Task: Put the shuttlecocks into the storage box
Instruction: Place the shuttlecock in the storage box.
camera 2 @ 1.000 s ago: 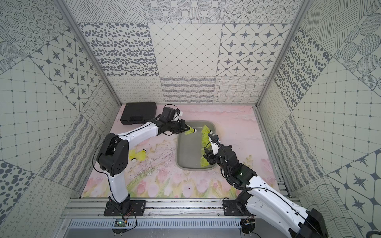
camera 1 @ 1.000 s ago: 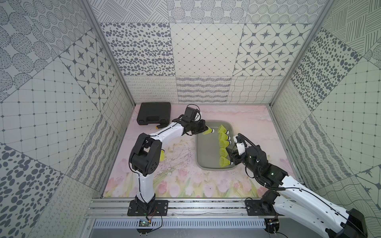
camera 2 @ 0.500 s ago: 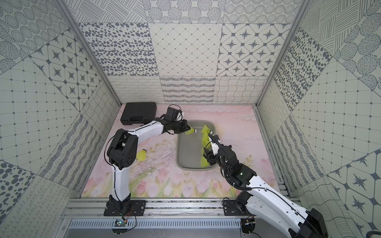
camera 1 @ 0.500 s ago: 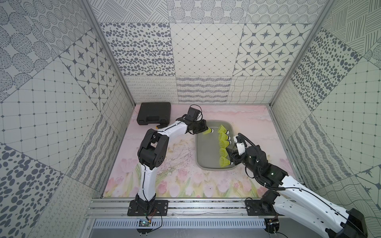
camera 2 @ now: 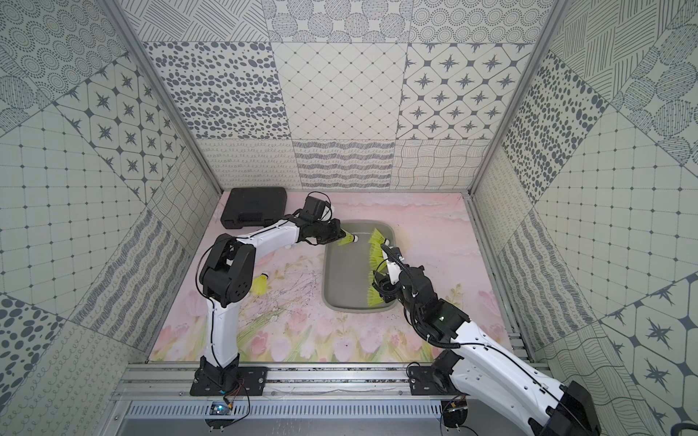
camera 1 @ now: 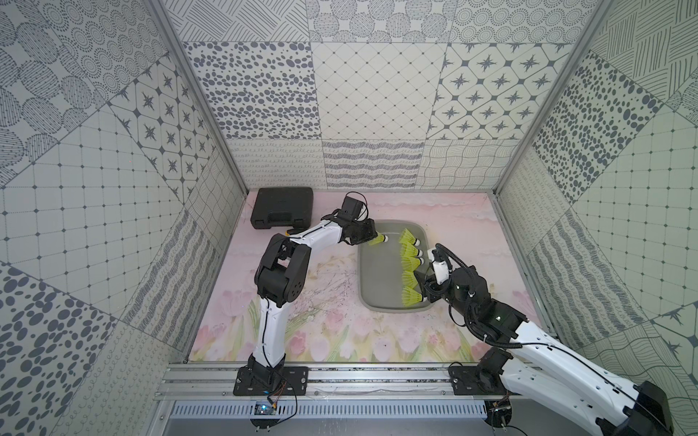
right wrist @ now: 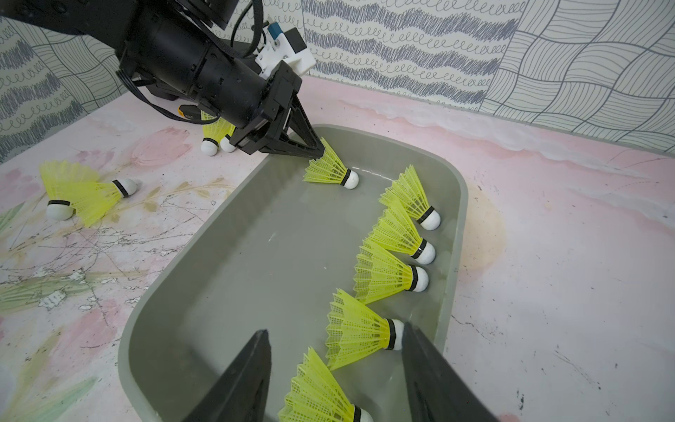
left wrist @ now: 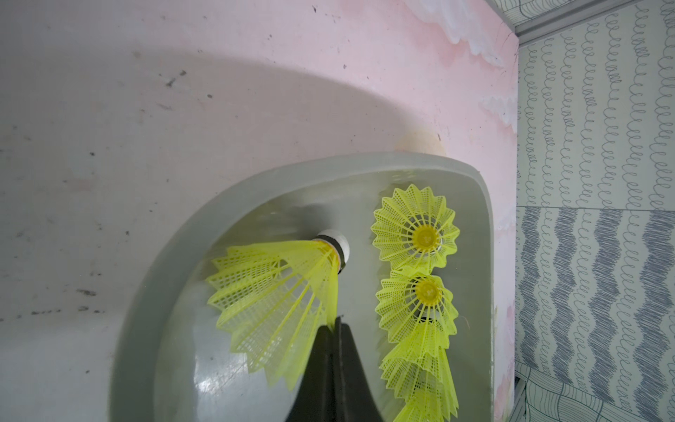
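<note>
A black case lies at the table's 11 o'clock corner. The left gripper, closed tight, pinches the skirt rim of a shuttlecock at the 11 o'clock corner of the storage box. Five shuttlecocks line its 3 o'clock wall. The right gripper hangs above the row's 5 o'clock end, jaws apart, gripping nothing.

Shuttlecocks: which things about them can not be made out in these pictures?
- Loose shuttlecocks on the table: the left arm hides most in both top views, so the count is unsure.
- Pair behind the left tool: skirts partly hidden by it, right wrist view.
- Nearest shuttlecock in the box: cut by the edge, right wrist view.
- Held shuttlecock: whether its cork touches the box floor is unclear.
</note>
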